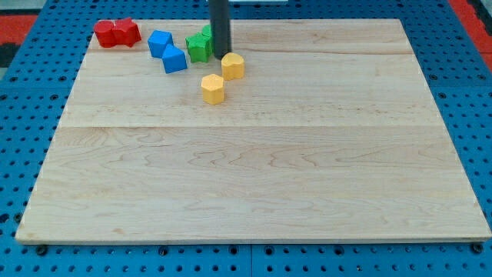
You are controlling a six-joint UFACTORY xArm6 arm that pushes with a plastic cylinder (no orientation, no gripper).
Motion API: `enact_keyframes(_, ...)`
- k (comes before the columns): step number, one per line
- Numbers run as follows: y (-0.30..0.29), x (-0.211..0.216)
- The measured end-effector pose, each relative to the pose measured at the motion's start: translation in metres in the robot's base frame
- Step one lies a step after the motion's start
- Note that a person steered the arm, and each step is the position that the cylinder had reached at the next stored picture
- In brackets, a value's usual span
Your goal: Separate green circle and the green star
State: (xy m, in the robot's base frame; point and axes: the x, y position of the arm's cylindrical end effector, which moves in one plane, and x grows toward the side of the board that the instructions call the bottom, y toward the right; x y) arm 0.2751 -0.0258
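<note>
Two green blocks sit together near the view's top, left of centre. One green block shows plainly, its shape a star. The other green block is mostly hidden behind my dark rod. The two look to be touching. My tip stands just right of the green pair and just left of a yellow block, close to both.
A second yellow block lies below the tip. Two blue blocks sit left of the green ones. Two red blocks lie at the board's top left corner. The wooden board rests on a blue pegboard.
</note>
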Motion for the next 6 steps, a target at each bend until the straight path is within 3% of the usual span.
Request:
enact_keyframes(1,0.013,-0.056)
enact_keyframes(2,-0.016,-0.081)
enact_keyframes(3,-0.040,-0.066)
enact_keyframes(5,-0.067,0.023)
enact_keyframes(6,-0.070,0.036)
